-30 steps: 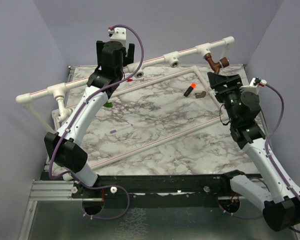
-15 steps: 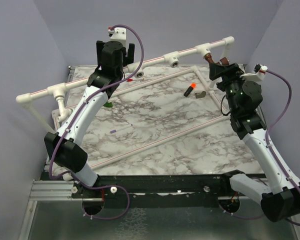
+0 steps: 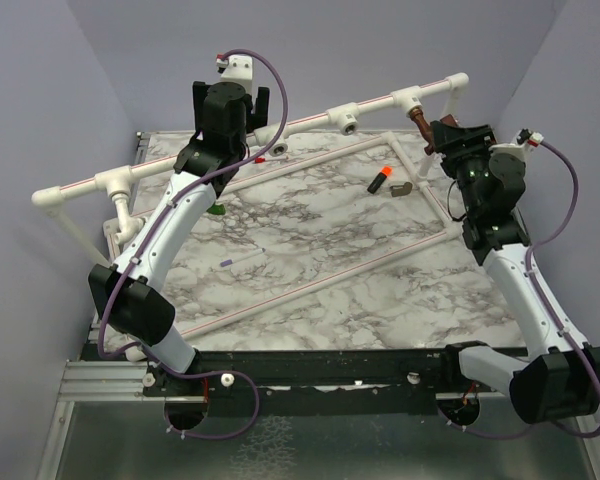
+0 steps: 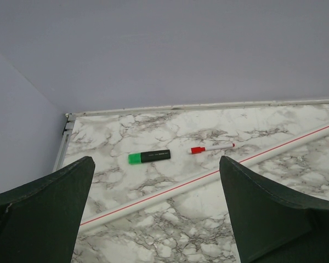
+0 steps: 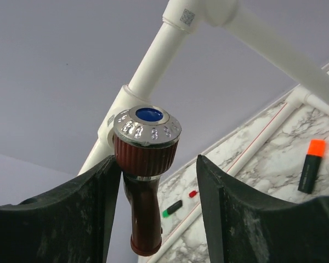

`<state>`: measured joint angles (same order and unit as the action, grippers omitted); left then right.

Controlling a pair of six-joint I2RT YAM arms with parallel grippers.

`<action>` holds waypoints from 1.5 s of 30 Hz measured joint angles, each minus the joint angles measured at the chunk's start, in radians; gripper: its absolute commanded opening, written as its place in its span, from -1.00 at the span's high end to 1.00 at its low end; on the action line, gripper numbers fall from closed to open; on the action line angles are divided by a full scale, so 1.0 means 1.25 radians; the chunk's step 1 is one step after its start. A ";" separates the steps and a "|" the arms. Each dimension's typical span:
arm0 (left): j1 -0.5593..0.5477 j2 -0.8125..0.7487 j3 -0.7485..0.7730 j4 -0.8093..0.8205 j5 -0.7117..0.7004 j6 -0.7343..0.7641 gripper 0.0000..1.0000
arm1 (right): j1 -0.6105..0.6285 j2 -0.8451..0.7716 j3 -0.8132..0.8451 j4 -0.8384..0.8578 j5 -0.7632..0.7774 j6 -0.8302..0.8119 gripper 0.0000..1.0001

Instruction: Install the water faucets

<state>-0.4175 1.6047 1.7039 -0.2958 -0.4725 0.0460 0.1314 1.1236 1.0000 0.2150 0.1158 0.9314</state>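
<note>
One dark reddish-brown faucet [image 5: 144, 186] | below far-right pipe tee [image 3: 408, 98] | axis up-down in wrist view, spout down | ribbed knob, chrome rim, blue cap | right gripper [image 5: 156, 159] straddles knob, unclamped | left gripper [image 4: 156, 160] spread, empty

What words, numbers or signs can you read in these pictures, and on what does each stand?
No text can be read.
Brown faucet: raised marks round its silver cap, too blurred to read.
White pipe: small square printed code, too small to read.
Green marker, orange marker: no lettering can be made out.
</note>
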 measured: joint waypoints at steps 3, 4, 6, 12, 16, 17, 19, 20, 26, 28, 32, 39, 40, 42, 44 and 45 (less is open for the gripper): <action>0.000 0.000 0.000 0.000 0.000 0.000 -0.94 | -0.013 0.011 -0.014 0.034 -0.037 0.059 0.11; 0.000 0.000 0.000 0.000 0.000 0.001 -0.94 | -0.017 0.014 -0.020 0.050 -0.051 0.081 0.19; 0.000 0.000 -0.001 0.000 0.000 0.001 -0.94 | -0.019 0.017 -0.034 0.087 -0.075 0.122 0.32; -0.001 0.000 -0.001 0.000 -0.001 0.004 -0.94 | -0.028 0.018 -0.088 0.177 -0.116 0.256 0.74; -0.001 0.000 -0.001 -0.001 -0.001 0.004 -0.94 | -0.033 0.020 -0.112 0.215 -0.128 0.347 0.99; -0.001 0.000 -0.001 -0.001 -0.001 0.005 -0.94 | -0.034 0.022 -0.115 0.219 -0.130 0.366 0.99; -0.001 0.000 -0.001 -0.001 -0.001 0.006 -0.94 | -0.036 0.023 -0.123 0.226 -0.132 0.416 0.99; -0.001 0.000 -0.001 -0.001 -0.001 0.006 -0.94 | -0.037 0.023 -0.125 0.227 -0.134 0.439 0.99; -0.001 0.000 -0.001 -0.001 -0.003 0.007 -0.94 | -0.041 0.027 -0.126 0.212 -0.152 0.575 0.99; -0.001 0.000 -0.001 0.000 -0.004 0.007 -0.94 | -0.044 0.029 -0.126 0.208 -0.161 0.612 0.99; -0.001 0.000 -0.001 0.000 -0.006 0.008 -0.94 | -0.045 0.029 -0.125 0.200 -0.170 0.646 0.88; -0.001 0.000 -0.001 0.000 -0.005 0.009 -0.94 | -0.046 0.023 -0.111 0.169 -0.179 0.628 -0.15; -0.002 0.000 -0.001 0.002 -0.005 0.009 -0.94 | -0.042 0.019 -0.111 0.164 -0.194 0.619 -0.24; -0.003 0.000 -0.001 0.001 -0.006 0.009 -0.94 | -0.033 0.005 -0.111 0.155 -0.216 0.602 -0.36; -0.003 0.000 -0.001 0.001 -0.006 0.009 -0.94 | -0.025 -0.010 -0.111 0.152 -0.233 0.579 -0.43; -0.003 0.000 -0.001 0.001 -0.006 0.009 -0.94 | -0.025 -0.018 -0.111 0.149 -0.238 0.566 -0.46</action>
<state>-0.4213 1.6043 1.7031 -0.2943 -0.4797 0.0574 0.1001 1.1007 0.8612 0.4007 -0.1814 1.6390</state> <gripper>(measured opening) 0.967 0.687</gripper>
